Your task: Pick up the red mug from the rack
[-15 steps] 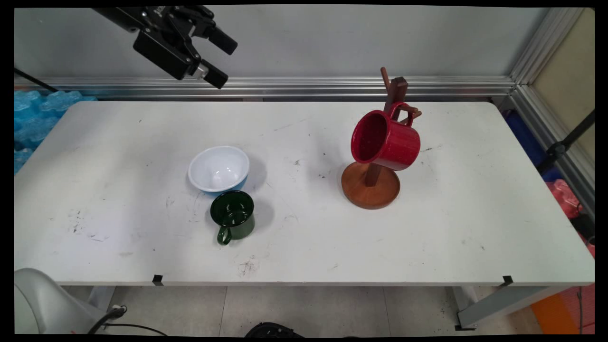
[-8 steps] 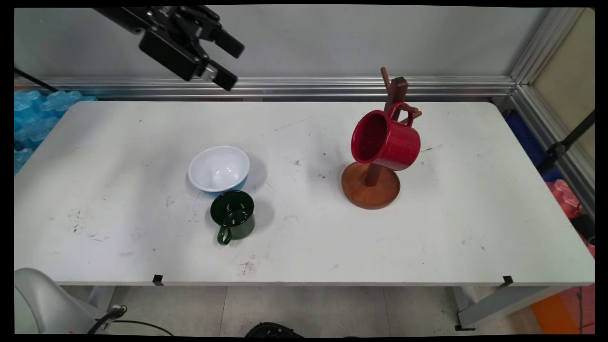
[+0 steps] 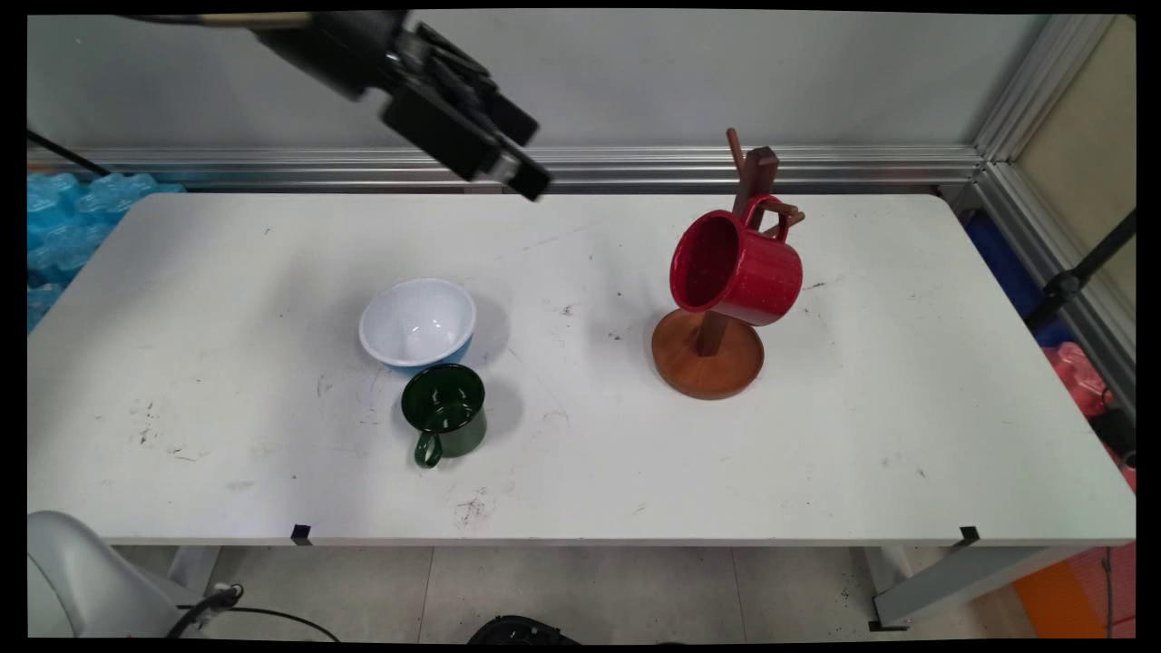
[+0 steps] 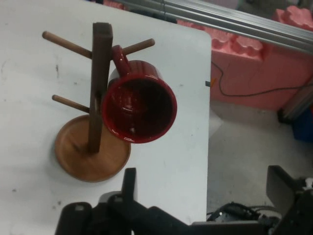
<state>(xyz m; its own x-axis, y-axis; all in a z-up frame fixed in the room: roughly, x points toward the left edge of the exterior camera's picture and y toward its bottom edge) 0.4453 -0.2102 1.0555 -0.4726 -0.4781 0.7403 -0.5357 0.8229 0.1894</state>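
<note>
Our black two-finger gripper (image 3: pixel 526 154) hangs open and empty, high above the white table (image 3: pixel 907 408). It faces the glossy red enamel mug (image 4: pixel 139 102), hung by its handle on the wooden mug tree (image 4: pixel 100 83). We judge that mug rigid, light and slick; the rim seems the best hold.

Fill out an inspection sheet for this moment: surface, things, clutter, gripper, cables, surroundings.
Surface: white table, scuffed with dark marks.
Things: red mug hangs by its handle on a peg of the wooden mug tree; dark green mug stands upright, touching or nearly touching the white bowl behind it.
Clutter: nothing seen.
Gripper: gripper open, empty, raised above the table's far edge; hand view looks at the mug tree and red mug.
Cables: one on the floor at lower left.
Surroundings: grey wall, aluminium rails, blue foam at left.
</note>
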